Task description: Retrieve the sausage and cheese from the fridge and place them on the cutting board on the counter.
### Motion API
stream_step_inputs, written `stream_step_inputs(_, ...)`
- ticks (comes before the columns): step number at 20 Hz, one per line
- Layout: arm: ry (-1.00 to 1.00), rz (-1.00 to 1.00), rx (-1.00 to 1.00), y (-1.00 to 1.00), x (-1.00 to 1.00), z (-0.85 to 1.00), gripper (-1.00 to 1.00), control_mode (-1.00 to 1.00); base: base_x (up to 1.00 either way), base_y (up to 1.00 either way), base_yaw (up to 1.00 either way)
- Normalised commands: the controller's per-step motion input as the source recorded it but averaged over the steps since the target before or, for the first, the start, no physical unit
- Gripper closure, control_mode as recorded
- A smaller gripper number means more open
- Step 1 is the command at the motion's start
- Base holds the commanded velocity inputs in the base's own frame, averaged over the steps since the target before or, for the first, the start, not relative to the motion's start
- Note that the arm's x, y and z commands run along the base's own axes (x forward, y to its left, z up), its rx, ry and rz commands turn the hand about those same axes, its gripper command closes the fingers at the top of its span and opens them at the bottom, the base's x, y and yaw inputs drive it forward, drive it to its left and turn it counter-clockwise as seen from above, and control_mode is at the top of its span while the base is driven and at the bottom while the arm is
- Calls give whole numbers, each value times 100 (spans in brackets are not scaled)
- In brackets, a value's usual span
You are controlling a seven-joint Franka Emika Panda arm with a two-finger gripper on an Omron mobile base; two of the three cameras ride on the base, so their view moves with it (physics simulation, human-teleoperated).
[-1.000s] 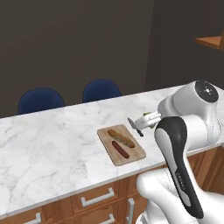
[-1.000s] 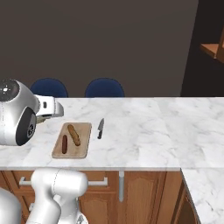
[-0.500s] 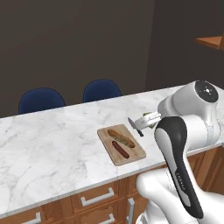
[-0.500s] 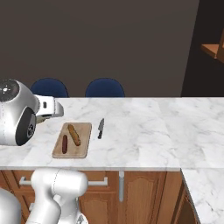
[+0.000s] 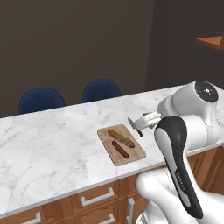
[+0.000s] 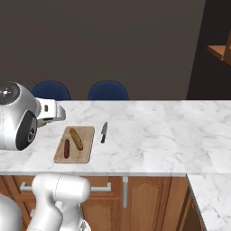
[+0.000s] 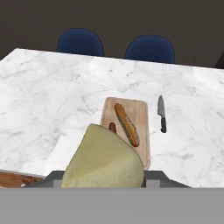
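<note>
Holding a pale yellow-green wedge of cheese [image 7: 103, 162], the gripper [image 5: 148, 120] hovers above the near edge of the white marble counter [image 5: 52, 144], its jaws clamped on the chunk. In the hand view the cheese sits large and close at the bottom, right between the fingers, hiding their tips and covering the near end of what lies beyond it.

Just past the cheese, farther out on the counter, lies the light-wood cutting board [image 7: 141, 109]. On the board rest two pieces: a slim dark red-brown sausage [image 5: 120, 149], and beside it a paler orange-brown elongated piece [image 5: 121, 138]. In the hand view only the far tip of the sausage [image 7: 112, 127] peeks out above the cheese.

From the left base view the gripper hangs just to the right of the board and above counter level, apart from the board. A knife [image 6: 103, 132] with a dark handle lies on the marble just to the right of the board, not touching it.

Two blue chairs [image 6: 108, 90] stand behind the far edge of the counter, against a dark wall. Brown wooden drawers [image 5: 96, 197] with silver handles run below the counter's near edge.
</note>
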Motion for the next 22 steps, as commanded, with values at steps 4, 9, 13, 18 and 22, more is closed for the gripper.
stream_step_inputs(4, 0, 0, 0, 0, 0, 0, 100, -100, 0, 0, 0)
stream_step_inputs(9, 0, 0, 1, 1, 0, 0, 100, -100, 0, 0, 0)
stream_step_inputs(13, 5, 2, 4, -14, 11, -4, 100, -100, 0, 0, 0)
stream_step_inputs(18, 14, 25, 0, -39, 45, -24, 100, -100, 0, 0, 0)
stream_step_inputs(22, 16, 22, 0, -29, 50, -29, 100, -100, 0, 0, 0)
